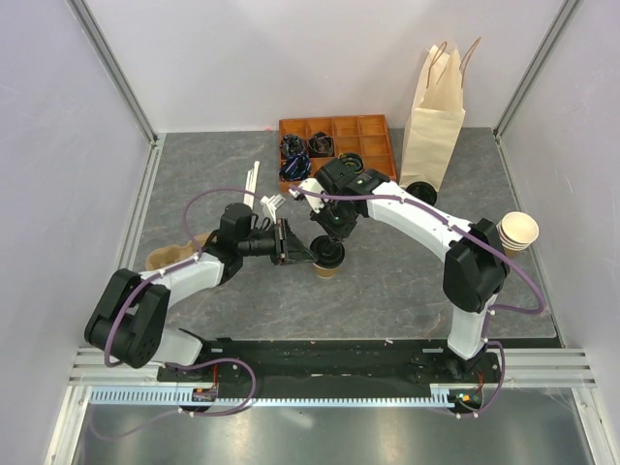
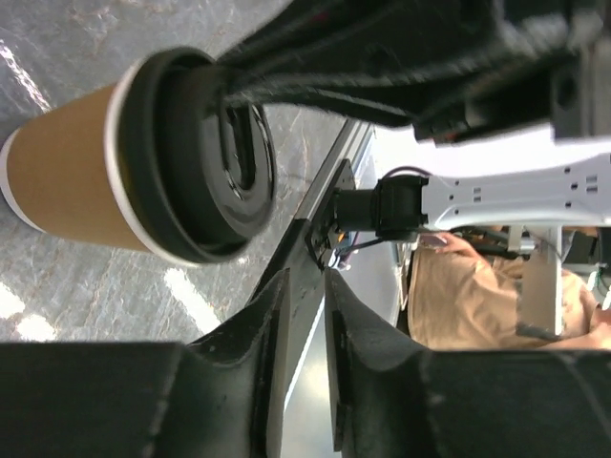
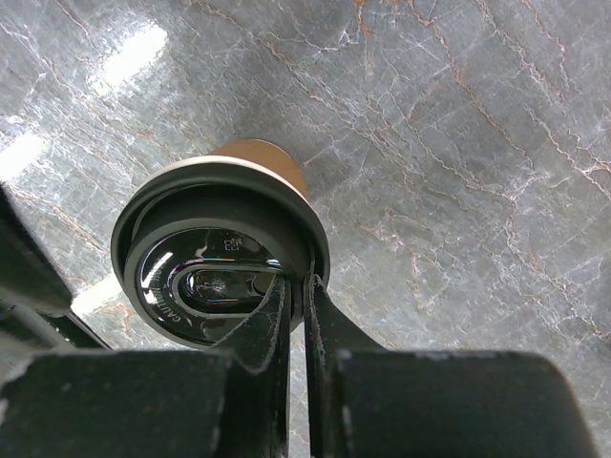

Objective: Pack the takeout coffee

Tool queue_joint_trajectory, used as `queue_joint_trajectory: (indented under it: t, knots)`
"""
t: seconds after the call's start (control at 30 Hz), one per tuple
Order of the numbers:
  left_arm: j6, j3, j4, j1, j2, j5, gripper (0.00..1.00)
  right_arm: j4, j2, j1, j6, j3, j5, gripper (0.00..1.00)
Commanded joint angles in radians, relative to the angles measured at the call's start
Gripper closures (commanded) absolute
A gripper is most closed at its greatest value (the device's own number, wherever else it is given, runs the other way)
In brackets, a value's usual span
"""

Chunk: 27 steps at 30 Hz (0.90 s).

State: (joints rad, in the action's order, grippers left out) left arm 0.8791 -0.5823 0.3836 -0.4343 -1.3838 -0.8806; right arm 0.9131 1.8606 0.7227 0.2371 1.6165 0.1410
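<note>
The takeout coffee (image 1: 327, 268) is a tan paper cup with a black lid, standing upright on the grey table near the middle. My right gripper (image 1: 334, 244) comes down on it from above. In the right wrist view both fingers lie over the glossy lid (image 3: 205, 272) near its edge, and the right gripper (image 3: 298, 286) is shut on nothing. My left gripper (image 1: 308, 254) is just left of the cup. In the left wrist view the cup (image 2: 76, 172) lies clear of the left gripper (image 2: 304, 279), whose jaws stand narrowly open on nothing.
A tall paper bag (image 1: 433, 126) stands at the back right, with a loose black lid (image 1: 421, 192) at its foot. An orange compartment tray (image 1: 373, 131) holds black lids. Stacked lidless cups (image 1: 516, 232) sit at the right edge, a brown pulp carrier (image 1: 170, 257) at the left.
</note>
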Motion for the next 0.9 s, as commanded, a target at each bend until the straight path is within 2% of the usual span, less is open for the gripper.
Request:
queue_joint_trajectory:
  t: [0.0,0.03,0.1,0.17,0.57,0.87]
  knots:
    - [0.107,-0.045,0.124,-0.006,-0.041,0.032,0.78,-0.01,0.012,0.003,-0.024,0.025,-0.003,0.91]
    - [0.115,-0.045,0.129,-0.006,-0.047,0.04,0.87,-0.005,0.012,0.004,-0.027,0.029,-0.001,0.92]
    - [0.148,-0.031,0.144,-0.006,-0.055,0.064,0.96,-0.002,0.012,0.004,-0.032,0.037,0.003,0.93]
    - [0.179,-0.017,0.178,-0.006,-0.063,0.074,0.98,0.006,0.015,0.006,-0.039,0.043,0.008,0.94]
    - [0.192,-0.034,0.176,-0.015,-0.09,0.094,0.98,0.017,0.015,0.03,-0.053,0.065,-0.027,0.86]
    - [0.14,-0.045,0.1,-0.021,-0.119,0.135,0.98,0.026,0.026,0.044,-0.055,0.071,-0.052,0.8]
